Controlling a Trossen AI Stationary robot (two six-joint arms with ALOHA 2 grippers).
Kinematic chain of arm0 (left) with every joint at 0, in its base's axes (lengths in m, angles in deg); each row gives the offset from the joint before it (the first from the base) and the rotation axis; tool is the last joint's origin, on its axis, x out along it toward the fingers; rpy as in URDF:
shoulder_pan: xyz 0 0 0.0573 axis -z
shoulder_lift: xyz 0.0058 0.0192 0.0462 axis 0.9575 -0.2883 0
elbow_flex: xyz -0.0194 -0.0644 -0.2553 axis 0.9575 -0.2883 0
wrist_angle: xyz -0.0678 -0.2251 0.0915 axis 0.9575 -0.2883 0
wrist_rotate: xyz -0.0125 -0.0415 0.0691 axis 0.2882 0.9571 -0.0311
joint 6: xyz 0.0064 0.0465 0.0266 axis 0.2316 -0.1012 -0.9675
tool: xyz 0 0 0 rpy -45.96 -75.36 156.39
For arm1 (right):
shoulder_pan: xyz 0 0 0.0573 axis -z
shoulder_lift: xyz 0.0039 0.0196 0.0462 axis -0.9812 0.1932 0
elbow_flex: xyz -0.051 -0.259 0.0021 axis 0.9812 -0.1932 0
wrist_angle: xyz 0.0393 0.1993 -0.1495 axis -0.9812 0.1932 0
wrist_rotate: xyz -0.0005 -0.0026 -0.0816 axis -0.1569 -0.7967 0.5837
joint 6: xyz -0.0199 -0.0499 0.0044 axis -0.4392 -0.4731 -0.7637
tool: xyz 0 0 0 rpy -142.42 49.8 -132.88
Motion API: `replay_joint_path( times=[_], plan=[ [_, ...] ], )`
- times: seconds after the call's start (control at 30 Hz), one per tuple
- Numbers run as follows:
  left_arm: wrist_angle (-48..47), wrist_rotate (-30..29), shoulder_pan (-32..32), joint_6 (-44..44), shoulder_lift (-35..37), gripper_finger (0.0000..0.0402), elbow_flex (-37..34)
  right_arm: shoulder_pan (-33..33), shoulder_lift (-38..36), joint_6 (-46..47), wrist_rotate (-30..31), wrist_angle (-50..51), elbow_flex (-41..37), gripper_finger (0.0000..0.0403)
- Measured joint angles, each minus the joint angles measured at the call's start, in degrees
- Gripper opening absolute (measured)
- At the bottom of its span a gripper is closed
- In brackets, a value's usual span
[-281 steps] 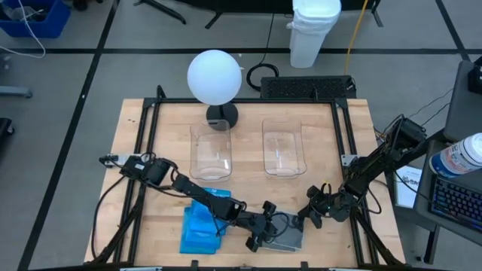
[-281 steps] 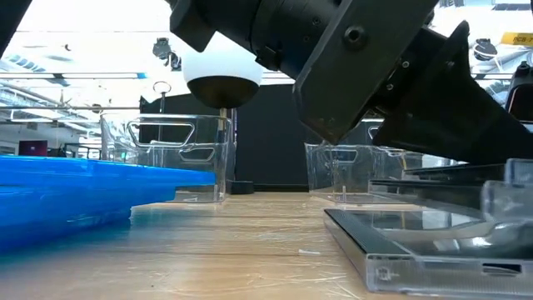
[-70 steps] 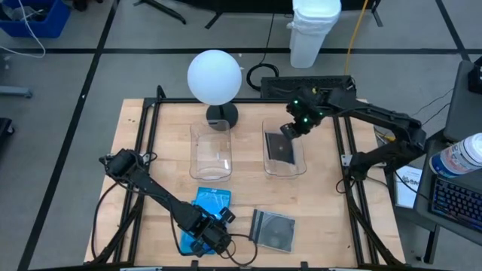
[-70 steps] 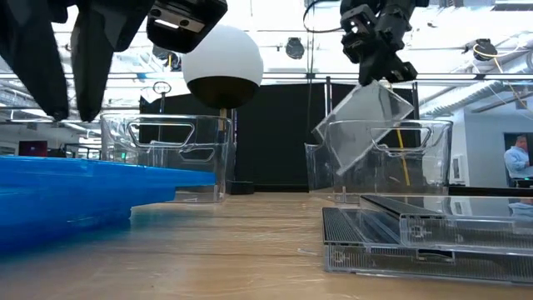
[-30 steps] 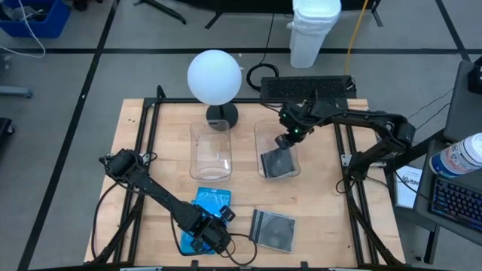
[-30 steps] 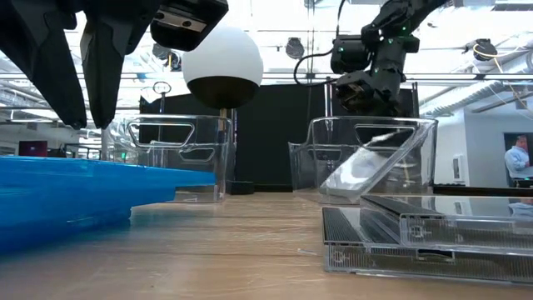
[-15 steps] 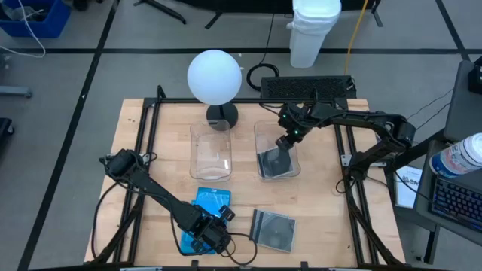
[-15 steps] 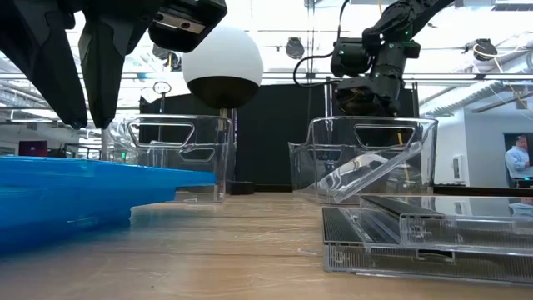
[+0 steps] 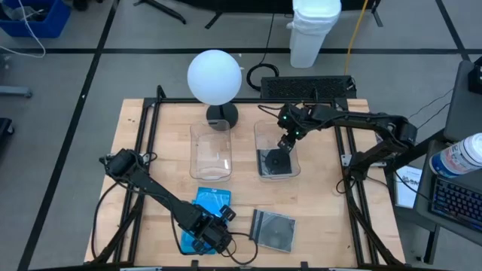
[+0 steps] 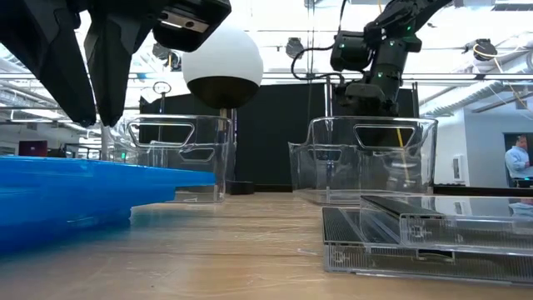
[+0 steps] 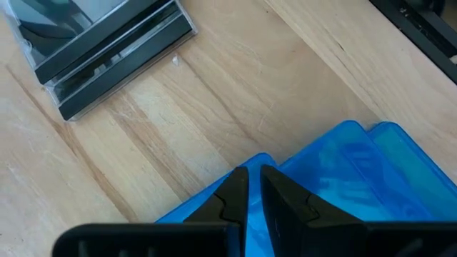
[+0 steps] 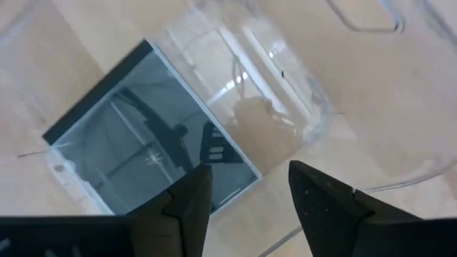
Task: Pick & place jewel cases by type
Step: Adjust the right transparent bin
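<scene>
**Clear case released into right tub; blue stack untouched**

The right gripper (image 9: 285, 141) hangs above the right clear plastic tub (image 9: 258, 134), its fingers spread with nothing between them. A clear flat jewel case with a black spine (image 9: 274, 162) now lies flat on the tub floor; half a second ago it leaned tilted against the tub wall, and a second ago it stood steeper, close under the gripper. The release appears complete.

The left gripper (image 9: 212, 238) sits at the near edge of the table (image 9: 324, 203), over the stack of bright translucent blue jewel cases (image 9: 204, 213). Its fingers (image 11: 232, 196) are pressed nearly together, unchanged over the last second; the wrist view shows the blue cases under the tips, not clamped between them.

The left clear plastic tub (image 9: 210, 153) holds nothing. Two more clear jewel cases, stacked, remain on the table, near side, right of the blue stack.

Judgement: one clear case is sorted. The two remaining clear cases and all blue cases are outstanding.
</scene>
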Motion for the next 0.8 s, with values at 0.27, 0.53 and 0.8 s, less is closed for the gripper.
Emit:
replay_joint_path(
  times=[0.27,0.53,0.8],
  plan=[
    [-1.65,0.44,0.57,1.29,0.02,0.0047,0.02,-3.11,-12.01,-4.34,-3.02,1.05,1.44,0.0175],
    [-6.53,0.57,2.60,4.97,0.62,0.0047,0.04,-22.81,-25.96,-13.87,9.05,-8.05,1.55,0.0176],
    [-10.26,-3.01,9.08,10.51,9.21,0.0047,0.87,-37.43,-21.66,-9.86,16.13,-6.83,1.51,0.0172]
  ],
)
